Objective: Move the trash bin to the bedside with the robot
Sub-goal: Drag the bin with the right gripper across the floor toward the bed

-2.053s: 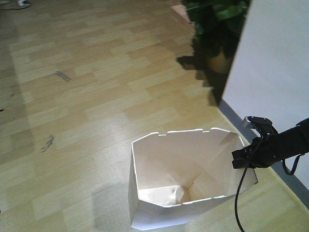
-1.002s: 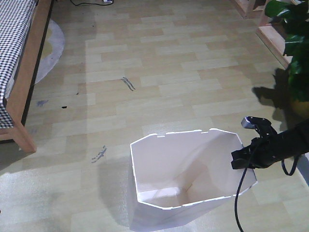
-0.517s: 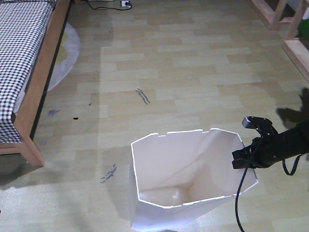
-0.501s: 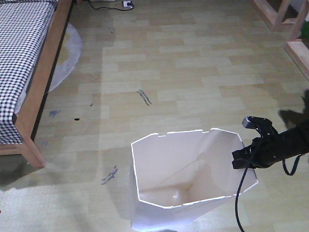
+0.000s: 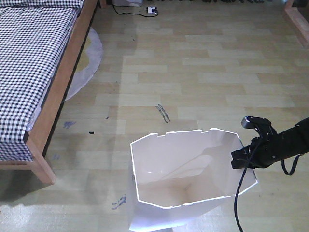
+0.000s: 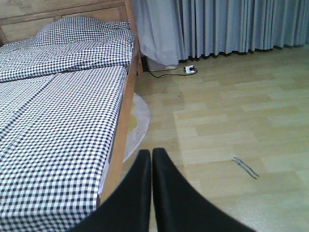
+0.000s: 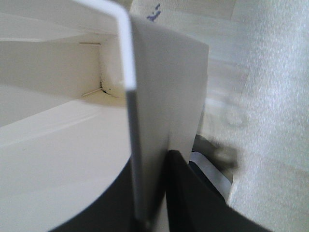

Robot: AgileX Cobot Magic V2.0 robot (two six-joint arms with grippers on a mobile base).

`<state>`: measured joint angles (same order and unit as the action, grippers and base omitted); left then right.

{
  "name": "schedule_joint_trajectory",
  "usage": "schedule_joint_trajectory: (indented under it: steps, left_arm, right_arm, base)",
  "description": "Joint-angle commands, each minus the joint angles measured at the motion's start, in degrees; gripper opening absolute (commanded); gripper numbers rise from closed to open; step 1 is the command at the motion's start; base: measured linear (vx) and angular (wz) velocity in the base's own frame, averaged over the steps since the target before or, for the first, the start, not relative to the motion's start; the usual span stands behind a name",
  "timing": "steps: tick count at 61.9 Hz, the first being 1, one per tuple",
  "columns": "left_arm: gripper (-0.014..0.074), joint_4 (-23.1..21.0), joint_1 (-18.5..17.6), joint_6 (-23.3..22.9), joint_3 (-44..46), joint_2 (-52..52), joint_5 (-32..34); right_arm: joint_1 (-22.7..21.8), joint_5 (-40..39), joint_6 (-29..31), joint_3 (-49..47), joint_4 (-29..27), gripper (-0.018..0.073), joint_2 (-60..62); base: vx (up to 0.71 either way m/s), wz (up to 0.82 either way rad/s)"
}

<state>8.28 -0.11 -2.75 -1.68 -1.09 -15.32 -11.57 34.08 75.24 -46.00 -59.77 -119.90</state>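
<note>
We found the bin (image 5: 164, 162) at the lower middle of the front view, over the floor (image 5: 217, 72) and well apart from the bed (image 5: 60, 92), whose corner post stood off toward the frame's left. The bin's base was cut off by the frame edge, so we could not tell whether it rested or hung clear. It was white and thin-walled, with a faceted, notched rim, tapering downward, and it appeared empty. The right gripper (image 5: 244, 159) was clamped on the rim wall at the bin's far-right facet; the wrist view showed one finger inside and one outside the wall. The left gripper (image 6: 151, 154) was closed on nothing, its tips pressed together and aimed toward the bed. We judged the carry to be in hand and incomplete. The next move calls for the base to close the gap to the bedside with the grip maintained, since the thin wall may flex.
</note>
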Motion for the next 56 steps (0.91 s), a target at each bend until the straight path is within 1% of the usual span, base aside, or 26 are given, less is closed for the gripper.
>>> schedule_joint_trajectory:
  steps: [1,56]
  left_arm:
    - [-0.0006,-0.24,-0.34,-0.46,-1.6,-0.54,4.23]
    - [-0.0006,-0.24,-0.34,-0.46,-1.6,-0.54,4.23]
  right_arm:
    - [-0.2,10.51,-0.55,-0.84,-4.56,-0.0006,3.99]
    - [-0.2,10.51,-0.55,-0.84,-4.56,-0.0006,3.99]
  base:
    - [0.33,0.08]
    - [0.34,-0.02]
